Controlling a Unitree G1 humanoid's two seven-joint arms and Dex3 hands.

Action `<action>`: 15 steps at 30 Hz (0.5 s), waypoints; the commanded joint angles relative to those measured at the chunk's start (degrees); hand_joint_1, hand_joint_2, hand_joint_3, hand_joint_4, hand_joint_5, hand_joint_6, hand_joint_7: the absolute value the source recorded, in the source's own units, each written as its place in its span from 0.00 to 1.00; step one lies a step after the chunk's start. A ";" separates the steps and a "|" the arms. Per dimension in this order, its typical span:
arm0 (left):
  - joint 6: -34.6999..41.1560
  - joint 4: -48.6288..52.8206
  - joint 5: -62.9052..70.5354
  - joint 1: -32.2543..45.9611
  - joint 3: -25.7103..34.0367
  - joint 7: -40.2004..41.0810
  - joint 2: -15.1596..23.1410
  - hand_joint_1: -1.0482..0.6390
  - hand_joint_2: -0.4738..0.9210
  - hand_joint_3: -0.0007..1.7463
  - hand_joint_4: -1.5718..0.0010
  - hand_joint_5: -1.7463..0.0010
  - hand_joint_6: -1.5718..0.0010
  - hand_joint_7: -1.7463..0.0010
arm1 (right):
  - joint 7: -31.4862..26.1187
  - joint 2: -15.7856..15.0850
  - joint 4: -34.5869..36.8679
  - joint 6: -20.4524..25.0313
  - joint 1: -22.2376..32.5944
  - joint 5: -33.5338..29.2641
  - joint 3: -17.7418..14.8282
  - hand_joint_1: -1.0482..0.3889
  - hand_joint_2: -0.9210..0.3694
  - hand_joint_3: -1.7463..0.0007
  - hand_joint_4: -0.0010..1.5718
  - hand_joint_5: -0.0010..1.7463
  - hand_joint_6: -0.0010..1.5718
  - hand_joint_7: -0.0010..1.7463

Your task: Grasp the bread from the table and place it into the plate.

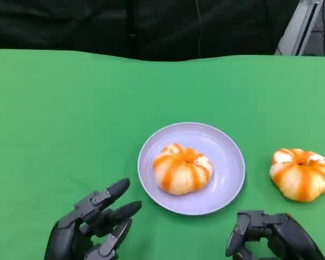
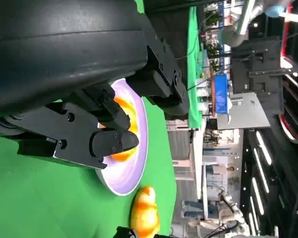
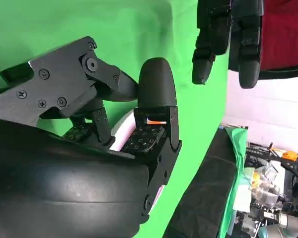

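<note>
Right now two round breads sit on the green surface [image 1: 54, 108]. Each one is a puffy bun, pale with orange stripes running out from a dimple in the top, like a little pumpkin. Both sit flat with the dimple facing up, and neither has a long side.

One bread [image 1: 182, 168] lies in the middle of the light purple plate [image 1: 227, 162]. The other bread [image 1: 301, 174] sits on the bare surface, near the plate on its right, not touching it.

The left robot hand [image 1: 92, 225] is low on the left, near the plate. Its fingers are spread and hold nothing. The right robot hand [image 1: 268, 235] is just below the loose bread. Its fingers curl down, and it seems to hold nothing, though part of it is cut off.
</note>
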 commanded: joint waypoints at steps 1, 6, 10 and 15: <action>-5.04 3.21 2.82 -1.10 0.22 1.24 1.30 0.59 0.98 0.30 0.35 0.62 0.31 0.80 | 0.44 -0.72 0.08 0.20 0.31 1.16 -0.62 0.66 0.22 0.47 0.53 0.84 0.54 0.67; -6.90 4.93 3.33 -1.75 0.18 1.67 1.45 0.57 0.98 0.32 0.40 0.41 0.27 0.71 | 0.59 -0.68 0.14 0.17 0.29 1.27 -0.66 0.66 0.21 0.48 0.53 0.84 0.54 0.67; -7.35 5.41 3.28 -1.94 0.13 1.73 1.51 0.57 0.97 0.32 0.41 0.40 0.28 0.70 | 0.60 -0.70 0.15 0.17 0.29 1.32 -0.63 0.66 0.21 0.48 0.53 0.84 0.54 0.67; -6.89 5.18 3.13 -2.12 -0.82 1.00 1.99 0.55 0.80 0.56 0.49 0.08 0.49 0.24 | 0.29 -0.85 0.19 -0.41 0.47 0.79 -0.63 0.66 0.21 0.48 0.53 0.84 0.54 0.67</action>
